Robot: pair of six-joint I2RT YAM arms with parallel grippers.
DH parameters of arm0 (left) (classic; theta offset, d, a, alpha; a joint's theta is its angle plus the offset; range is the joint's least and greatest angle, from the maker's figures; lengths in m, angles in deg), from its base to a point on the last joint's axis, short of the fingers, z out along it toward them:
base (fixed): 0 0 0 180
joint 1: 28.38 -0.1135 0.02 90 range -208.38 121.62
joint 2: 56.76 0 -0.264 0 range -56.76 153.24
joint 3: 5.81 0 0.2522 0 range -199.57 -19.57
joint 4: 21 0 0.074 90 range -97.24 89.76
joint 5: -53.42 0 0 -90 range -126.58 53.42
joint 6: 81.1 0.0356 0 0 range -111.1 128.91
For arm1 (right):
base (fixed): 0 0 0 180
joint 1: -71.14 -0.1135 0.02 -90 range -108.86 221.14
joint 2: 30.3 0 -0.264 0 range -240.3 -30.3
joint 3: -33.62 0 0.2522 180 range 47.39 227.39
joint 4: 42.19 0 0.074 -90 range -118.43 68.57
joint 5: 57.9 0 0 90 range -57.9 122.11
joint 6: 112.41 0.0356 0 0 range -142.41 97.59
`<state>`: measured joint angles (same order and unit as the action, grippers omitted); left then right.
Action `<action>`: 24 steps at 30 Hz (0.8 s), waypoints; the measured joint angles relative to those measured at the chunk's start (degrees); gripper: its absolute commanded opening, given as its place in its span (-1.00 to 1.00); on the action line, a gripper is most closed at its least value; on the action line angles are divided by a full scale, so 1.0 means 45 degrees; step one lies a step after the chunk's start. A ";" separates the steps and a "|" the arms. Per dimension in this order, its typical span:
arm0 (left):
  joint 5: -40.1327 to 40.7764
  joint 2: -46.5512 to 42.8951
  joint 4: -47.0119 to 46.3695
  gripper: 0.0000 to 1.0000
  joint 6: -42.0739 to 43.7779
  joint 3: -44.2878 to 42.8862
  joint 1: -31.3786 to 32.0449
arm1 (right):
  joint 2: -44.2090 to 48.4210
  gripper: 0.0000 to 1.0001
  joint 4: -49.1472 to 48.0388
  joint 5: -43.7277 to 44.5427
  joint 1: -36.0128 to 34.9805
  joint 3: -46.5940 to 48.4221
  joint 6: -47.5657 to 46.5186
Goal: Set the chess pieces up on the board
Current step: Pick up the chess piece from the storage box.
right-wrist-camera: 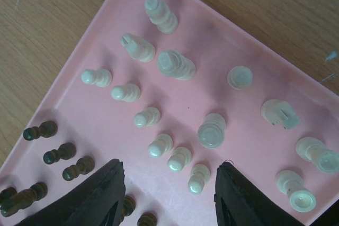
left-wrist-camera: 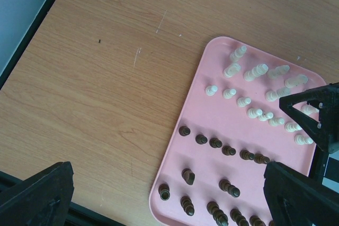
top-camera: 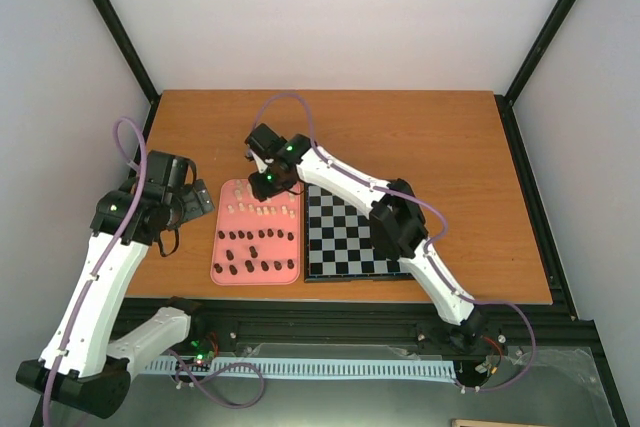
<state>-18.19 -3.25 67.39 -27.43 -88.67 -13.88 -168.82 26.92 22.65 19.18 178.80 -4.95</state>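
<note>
On the pink tray [right-wrist-camera: 222,35], cream pawns [right-wrist-camera: 180,158] sit between the parted jaws of the right pincer [right-wrist-camera: 168,183].

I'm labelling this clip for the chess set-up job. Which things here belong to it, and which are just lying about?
Belongs to the job:
cream pieces
dark brown pieces
checkered board, no pieces on its visible squares
right claw, hovering above the cream pieces

Just lying about:
pink tray under all the pieces
wooden table
</note>
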 measured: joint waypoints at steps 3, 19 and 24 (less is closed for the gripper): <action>-0.0010 -0.0044 -0.0005 1.00 0.0019 0.0010 0.0000 | -0.0141 -0.05 0.0049 0.0053 0.0000 0.0005 0.0000; -0.0097 -0.0311 0.0000 0.99 0.0034 0.0083 0.0000 | -0.1107 -0.04 0.0102 0.0505 0.0000 0.0481 -0.0005; -0.0189 -0.0311 -0.0005 0.99 0.0039 0.0087 0.0000 | -0.1112 -0.04 0.0121 0.0573 0.0000 0.0534 -0.0015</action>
<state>-19.04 -4.64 67.36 -27.26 -88.27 -13.88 -173.82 27.47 25.23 19.18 181.20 -5.02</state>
